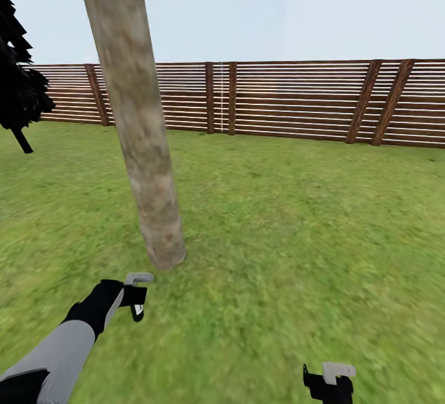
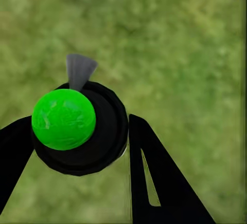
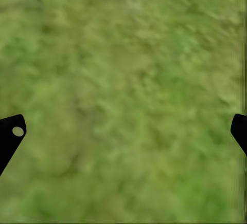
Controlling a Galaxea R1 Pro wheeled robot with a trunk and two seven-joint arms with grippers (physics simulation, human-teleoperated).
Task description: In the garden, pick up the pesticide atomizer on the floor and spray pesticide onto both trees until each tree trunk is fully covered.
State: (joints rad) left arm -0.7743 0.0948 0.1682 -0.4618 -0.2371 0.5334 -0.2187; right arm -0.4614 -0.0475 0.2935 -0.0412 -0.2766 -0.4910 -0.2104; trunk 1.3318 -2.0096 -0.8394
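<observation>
In the head view we look over the garden lawn, green grass running back to a brown slatted wooden fence that spans the frame at about mid-height under a pale sky. The tree trunk, mottled grey-tan and leaning slightly, rises from the grass at about 7 o'clock of the picture's centre and leaves the frame at 11 o'clock. A near-black cypress stands at 9 o'clock, in front of the fence. Our left arm comes in from 7 o'clock, and our left gripper hangs just short of the foot of the trunk, apart from it. Our right gripper shows at 5 o'clock, low over bare grass, well apart from the trunk.

In the left wrist view the left gripper has its two black fingers pressed against a round black-bodied object, the pesticide atomizer, seen end-on with a bright green dome on it and a grey nozzle-like tab sticking out past its edge. So the gripper is pinching the atomizer, with blurred grass beyond.

In the right wrist view the right gripper is spread wide: one black fingertip sits at 9 o'clock and the other at 3 o'clock, with only blurred grass between them.
</observation>
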